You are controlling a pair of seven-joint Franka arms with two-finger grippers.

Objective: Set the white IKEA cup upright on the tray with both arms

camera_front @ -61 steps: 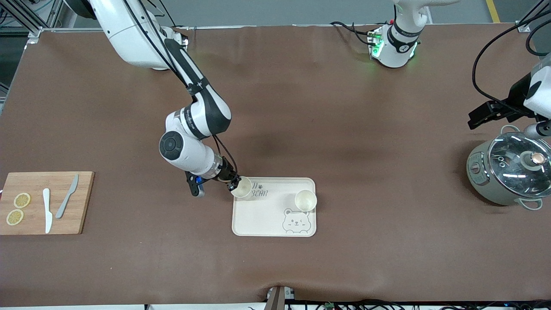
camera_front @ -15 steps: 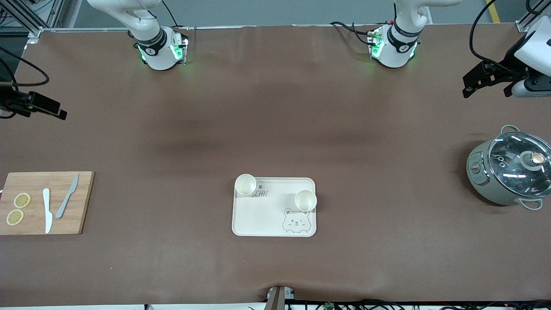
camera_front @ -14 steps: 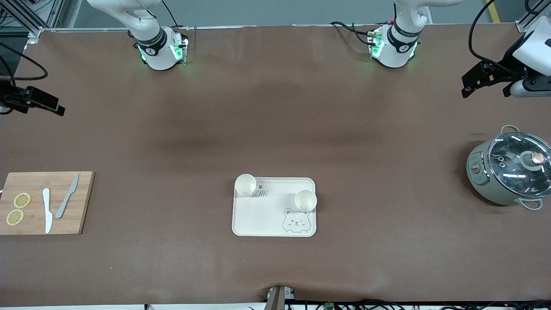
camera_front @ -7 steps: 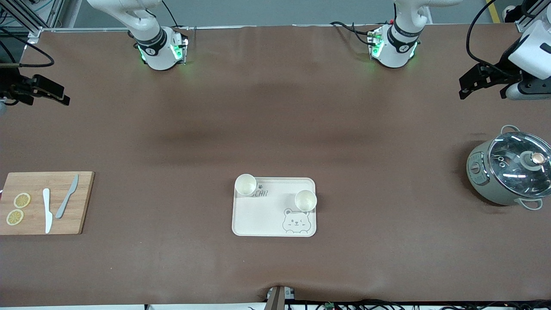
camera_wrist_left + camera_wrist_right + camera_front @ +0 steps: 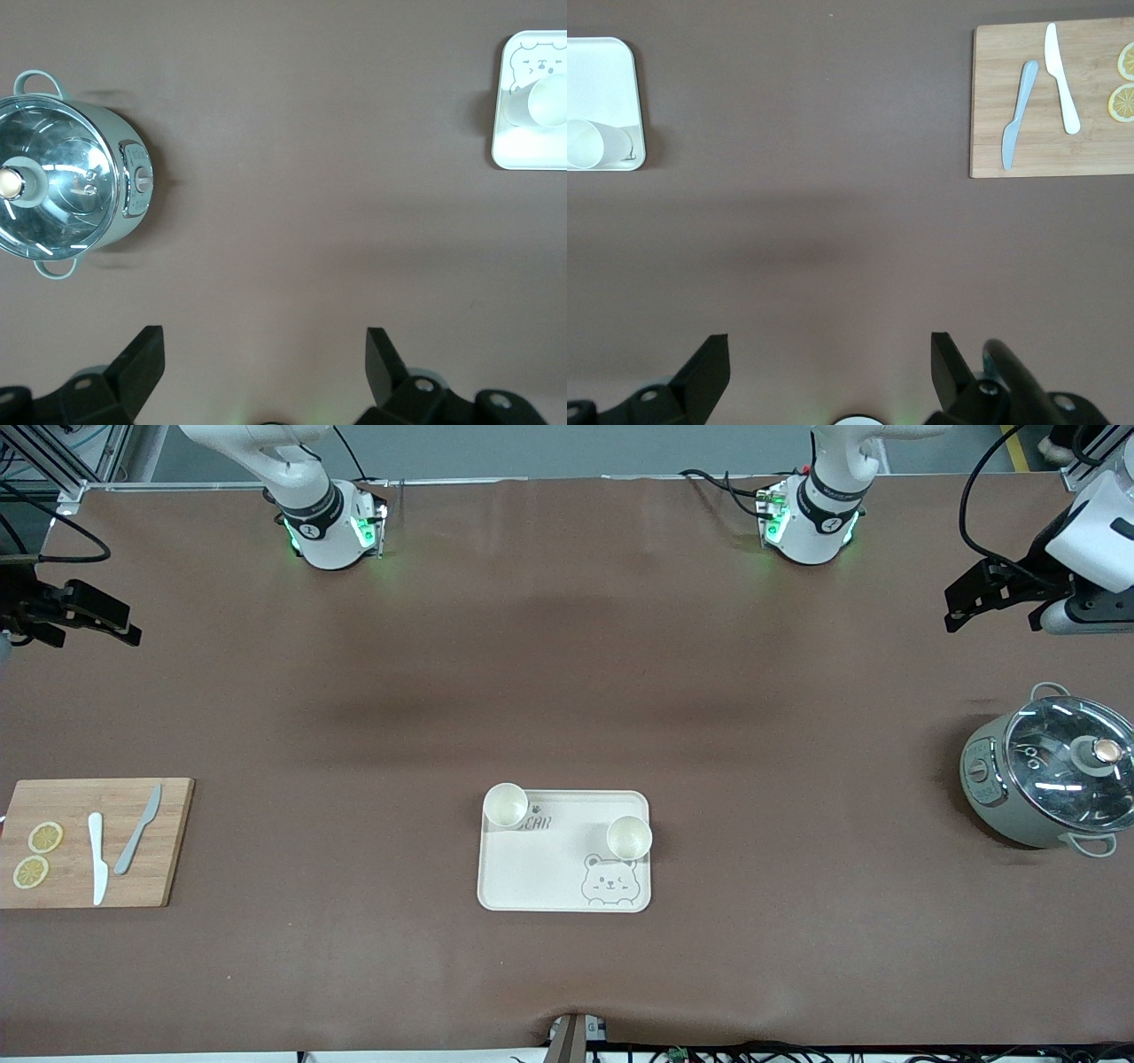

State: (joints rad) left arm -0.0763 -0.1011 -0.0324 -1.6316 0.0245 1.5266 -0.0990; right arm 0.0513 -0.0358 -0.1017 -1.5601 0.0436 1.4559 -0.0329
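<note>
The cream bear tray (image 5: pixel 540 868) lies near the middle of the table. Two white cups stand upright on it: one (image 5: pixel 506 805) at the corner toward the right arm's end, one (image 5: pixel 629 837) above the bear face at the edge toward the left arm's end. My right gripper (image 5: pixel 124 629) is open and empty, high over the right arm's end of the table. My left gripper (image 5: pixel 955 607) is open and empty, high over the left arm's end. The left wrist view shows the left gripper (image 5: pixel 263 354), tray (image 5: pixel 532 155) and cup (image 5: pixel 549 102). The right wrist view shows the right gripper (image 5: pixel 830 354), tray (image 5: pixel 602 80) and cup (image 5: pixel 586 143).
A wooden cutting board (image 5: pixel 173 841) with two knives and lemon slices lies at the right arm's end; it also shows in the right wrist view (image 5: pixel 1050 150). A grey pot with a glass lid (image 5: pixel 1045 771) stands at the left arm's end, and in the left wrist view (image 5: pixel 66 186).
The right gripper has let go of the cup on the tray and drawn back to its end of the table. The left gripper has moved away from the pot. Both barely drift now.
</note>
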